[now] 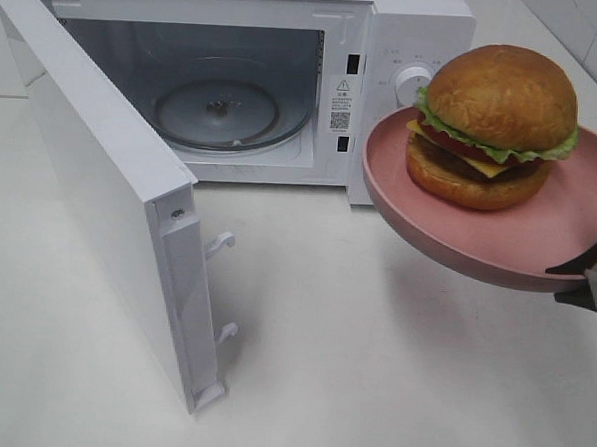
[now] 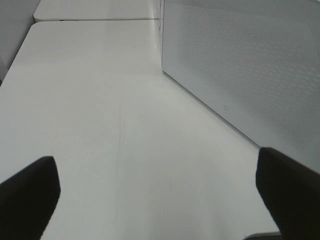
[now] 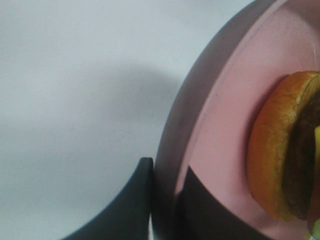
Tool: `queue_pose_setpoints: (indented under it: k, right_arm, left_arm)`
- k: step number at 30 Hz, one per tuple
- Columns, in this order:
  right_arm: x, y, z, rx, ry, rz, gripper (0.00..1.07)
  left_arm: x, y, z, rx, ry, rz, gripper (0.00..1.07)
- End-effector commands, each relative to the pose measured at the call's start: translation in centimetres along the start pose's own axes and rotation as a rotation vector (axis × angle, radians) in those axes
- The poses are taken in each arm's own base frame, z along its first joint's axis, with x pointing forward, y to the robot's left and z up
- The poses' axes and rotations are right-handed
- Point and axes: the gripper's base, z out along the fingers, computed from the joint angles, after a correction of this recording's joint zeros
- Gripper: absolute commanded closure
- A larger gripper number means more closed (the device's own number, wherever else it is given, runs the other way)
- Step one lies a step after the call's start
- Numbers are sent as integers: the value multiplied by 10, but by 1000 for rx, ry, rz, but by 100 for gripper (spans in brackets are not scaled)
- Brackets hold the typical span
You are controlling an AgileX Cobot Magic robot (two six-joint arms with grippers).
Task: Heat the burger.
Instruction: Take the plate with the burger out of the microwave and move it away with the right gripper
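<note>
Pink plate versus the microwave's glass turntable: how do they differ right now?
The pink plate is opaque and held in the air, tilted, by the right gripper clamped on its rim; the glass turntable is clear and lies flat inside the open microwave. The pink plate carries the burger; the glass turntable carries nothing. Both are round and shallow.

A white microwave (image 1: 286,83) stands on the white table (image 1: 371,368). Its door (image 1: 110,194) hangs wide open at the microwave's left side, with two latch hooks (image 1: 222,245) on its edge. Inside the microwave lies a round glass turntable (image 1: 216,112). A white dial (image 1: 414,81) sits on the microwave's right-hand panel. A round pink plate (image 1: 498,239) is up in the air just right of the microwave.
</note>
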Motion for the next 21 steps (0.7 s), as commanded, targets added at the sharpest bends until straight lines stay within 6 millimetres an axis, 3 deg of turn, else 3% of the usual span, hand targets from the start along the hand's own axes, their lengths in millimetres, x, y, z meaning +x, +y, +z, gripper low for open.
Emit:
queue_pose_setpoints:
  k: [1,21]
  right_arm:
    - [8,-4,-5,60,69,49,107]
    - [34,-6,-8,143,354,441,107]
  left_arm:
    - [1,0,0,-7,-2,-9,7]
    - [1,0,0,-7,-2,-9,7]
